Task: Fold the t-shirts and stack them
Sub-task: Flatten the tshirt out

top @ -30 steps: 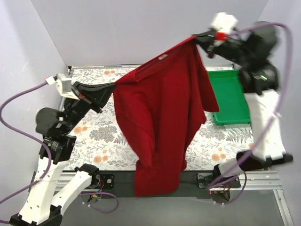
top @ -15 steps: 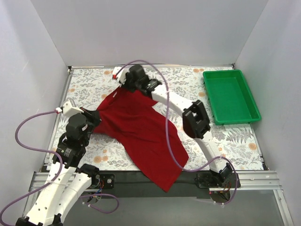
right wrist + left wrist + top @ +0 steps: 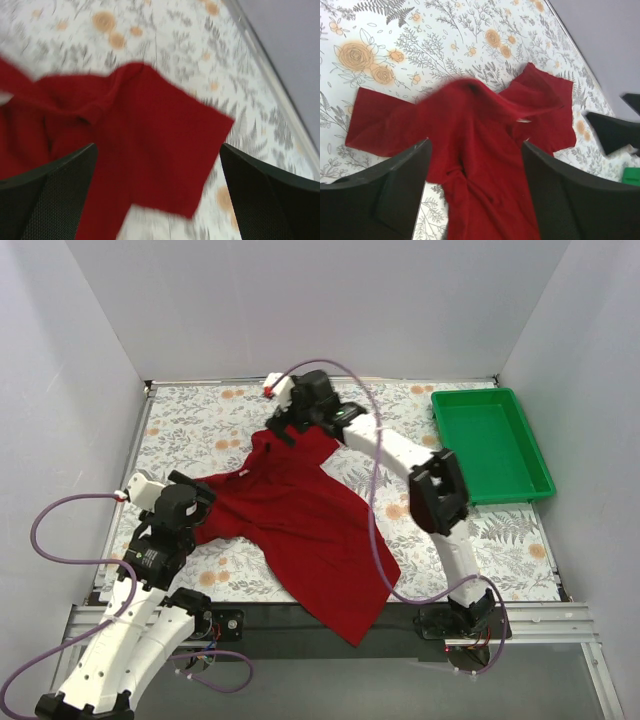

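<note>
One dark red t-shirt [image 3: 300,525] lies rumpled across the middle-left of the floral surface [image 3: 200,420], its hem draped over the near edge at lower centre. Left hand [image 3: 188,502] sits at the shirt's left end, jaws wide, gripping nothing. Right hand [image 3: 285,423] is over the upper sleeve, jaws wide, holding no cloth. Bare surface shows upper left and right of centre. Green tray [image 3: 490,445] upper right, well apart. Pale walls on three sides.

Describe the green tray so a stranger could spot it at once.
Find the flower-patterned table and look to its far right corner. A shallow rectangular tray lies there, the only bright green thing, clear of the dark red t-shirt mid-table.
</note>
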Controlling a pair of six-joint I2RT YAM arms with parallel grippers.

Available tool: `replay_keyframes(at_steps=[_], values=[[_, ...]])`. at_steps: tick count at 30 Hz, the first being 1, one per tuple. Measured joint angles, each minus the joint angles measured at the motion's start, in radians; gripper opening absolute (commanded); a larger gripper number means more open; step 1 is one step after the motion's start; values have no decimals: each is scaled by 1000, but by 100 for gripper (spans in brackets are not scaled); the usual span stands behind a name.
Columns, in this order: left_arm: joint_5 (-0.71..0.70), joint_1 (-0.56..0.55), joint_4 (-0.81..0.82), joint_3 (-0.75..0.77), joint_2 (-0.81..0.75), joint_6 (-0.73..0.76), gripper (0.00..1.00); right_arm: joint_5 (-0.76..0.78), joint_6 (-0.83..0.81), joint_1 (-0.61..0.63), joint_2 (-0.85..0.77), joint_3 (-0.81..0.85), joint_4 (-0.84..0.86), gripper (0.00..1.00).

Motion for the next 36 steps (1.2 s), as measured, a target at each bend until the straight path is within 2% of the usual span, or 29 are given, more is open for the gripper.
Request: replay_keyframes(at_steps=[4,7,11,14,16,18,23,27,36], values=[[35,0,-16,60,-40,91,79,-299,-21,-195,-352,-350,-70,96],[76,0,18,112,-109,175,80,-414,-76,-329,-570,-571,-103,95],[191,2,140,140,-118,282,81,-513,-129,-320,-705,-778,-164,93],[351,2,246,154,42,346,73,-566,-154,-298,-719,-889,-218,87],[463,2,318,196,265,403,68,-581,-158,-309,-719,-937,-243,82],[542,2,386,256,518,465,68,-588,-155,-326,-719,-974,-254,80],[589,2,393,369,950,574,65,-583,-130,-376,-719,-1051,-272,75],[585,2,366,480,1120,620,63,-571,-97,-411,-719,-1059,-275,71],[546,2,347,635,1301,661,54,-550,-64,-446,-705,-1061,-270,69]])
